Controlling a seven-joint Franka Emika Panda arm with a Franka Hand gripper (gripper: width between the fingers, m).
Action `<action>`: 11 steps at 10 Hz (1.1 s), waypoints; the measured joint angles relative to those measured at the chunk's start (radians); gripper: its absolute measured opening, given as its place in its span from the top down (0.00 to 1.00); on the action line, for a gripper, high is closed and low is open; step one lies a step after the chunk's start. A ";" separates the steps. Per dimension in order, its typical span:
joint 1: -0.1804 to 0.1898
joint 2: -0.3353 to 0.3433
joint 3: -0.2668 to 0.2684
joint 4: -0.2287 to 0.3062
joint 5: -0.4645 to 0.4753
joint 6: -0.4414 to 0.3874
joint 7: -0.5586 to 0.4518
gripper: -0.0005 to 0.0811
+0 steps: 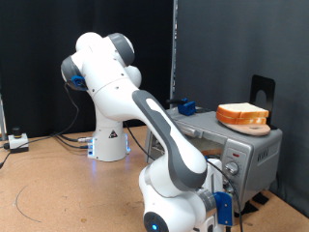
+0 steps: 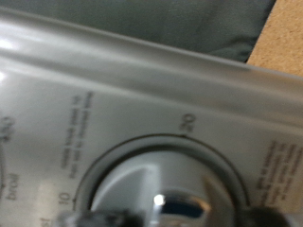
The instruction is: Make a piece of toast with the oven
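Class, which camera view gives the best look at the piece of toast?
The exterior view: the piece of toast lies in full sight on a round dish atop the oven. The wrist view shows none of it, only the oven's panel and a knob.

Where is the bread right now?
The piece of toast is on a round wooden dish on top of the oven, at the exterior view's right. It is outside the oven, above the knobs.
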 joint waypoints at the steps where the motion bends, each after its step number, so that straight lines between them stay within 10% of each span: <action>1: -0.002 -0.004 0.000 -0.001 0.001 -0.005 0.002 0.74; 2: -0.002 -0.007 0.001 -0.003 0.001 -0.004 0.003 0.88; 5: -0.005 -0.015 0.002 -0.014 0.003 0.010 -0.037 0.88; 11: -0.086 -0.093 0.064 -0.185 0.110 0.204 -0.504 0.88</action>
